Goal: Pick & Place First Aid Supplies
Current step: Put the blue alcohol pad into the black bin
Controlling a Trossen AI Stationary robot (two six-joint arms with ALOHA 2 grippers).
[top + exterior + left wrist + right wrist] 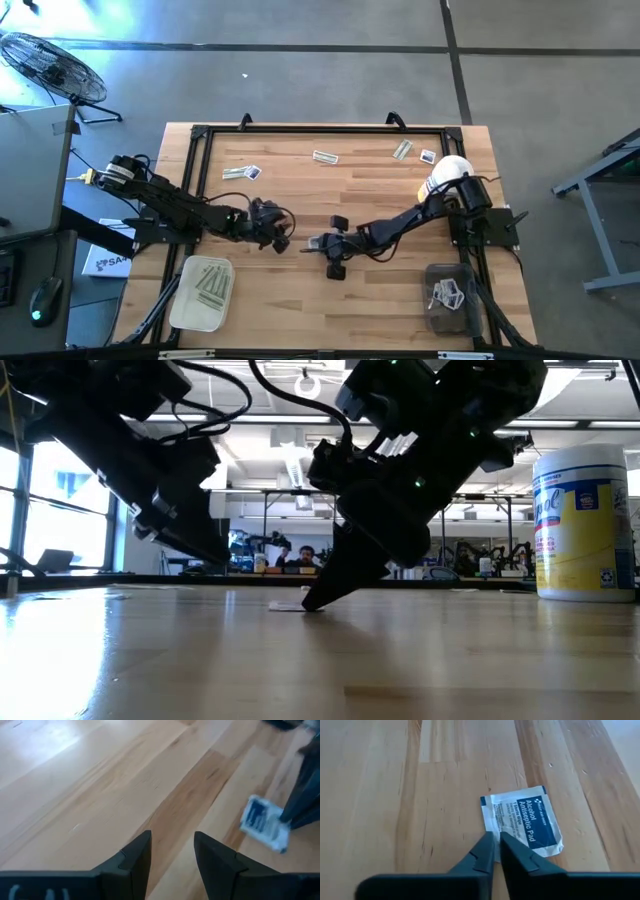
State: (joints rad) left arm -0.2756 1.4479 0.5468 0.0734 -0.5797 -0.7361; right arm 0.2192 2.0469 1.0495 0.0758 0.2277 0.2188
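A: How do the right gripper's [496, 845] fingers stand?

B: Nearly closed, only a thin slit between the tips, and they sit at the near edge of a small white square packet with a blue panel, printed "Alcohol Antiseptic Pad" [522, 820]. I can't tell whether they pinch its corner or merely touch it. The packet lies flat at the middle of the overhead frame.

A: And the left gripper [172, 851]?

B: Narrowly parted, holding nothing, just left of centre, with the same packet showing off to the side of its fingers.

A: So which step is this?

B: I'd judge the pick-up of this pad. The next move calls for getting a fingertip under the thin edge, since it lies flush on the pale wooden table [300, 300].

A: Where would it go?

B: Probably the dark tray [447, 300] at lower right; the pale tray [185, 305] at lower left holds greenish strips [212, 283]. More packets lie along the top edge, beside a yellow wipes canister with a white cap [583, 525]. Beyond is grey floor, and people at distant desks.
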